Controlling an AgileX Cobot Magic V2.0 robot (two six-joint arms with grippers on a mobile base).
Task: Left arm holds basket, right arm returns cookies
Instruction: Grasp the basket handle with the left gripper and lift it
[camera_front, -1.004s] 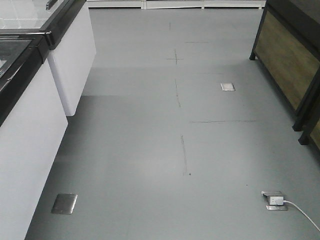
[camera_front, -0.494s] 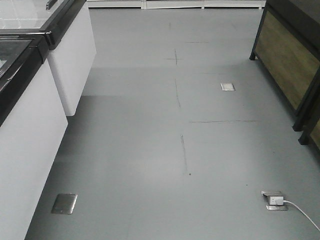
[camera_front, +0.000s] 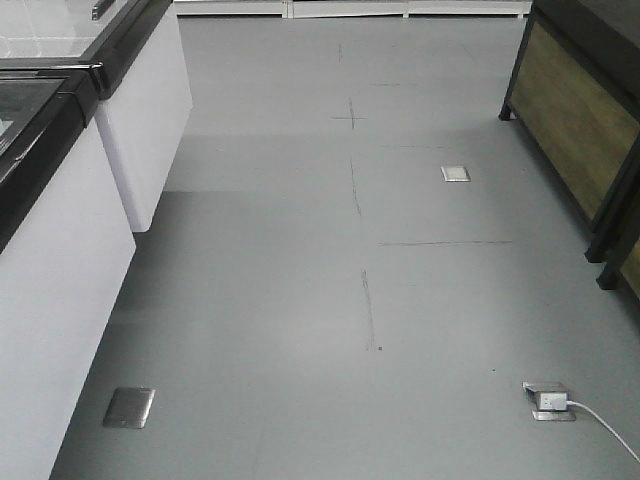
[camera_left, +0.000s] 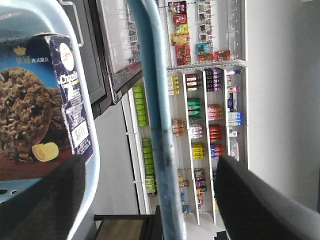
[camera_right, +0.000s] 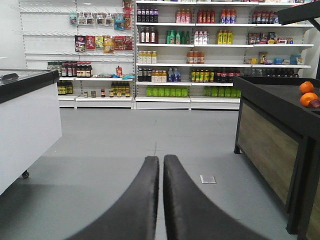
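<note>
Room: shop aisle with a grey floor and stocked shelves along the far wall.
Left of aisle: white chest freezers with black rims.
Right of aisle: dark stand with wood panels, oranges on its top.
Floor details: metal floor plates set flush; white cable plugged in at lower right.
Basket: light blue, seen only from the left wrist, rim curving down the left side of that view.
Hoop handle: same blue, crossing the view from top to bottom.
Cookies: inside the basket, cookie picture facing the camera, barcode side next to the rim.
Left gripper: spread wide, black fingers well apart, hoop handle running between them (no pad contact visible).
Right gripper: closed to a thin slit, nothing held, pointing along the aisle toward the shelves.
</note>
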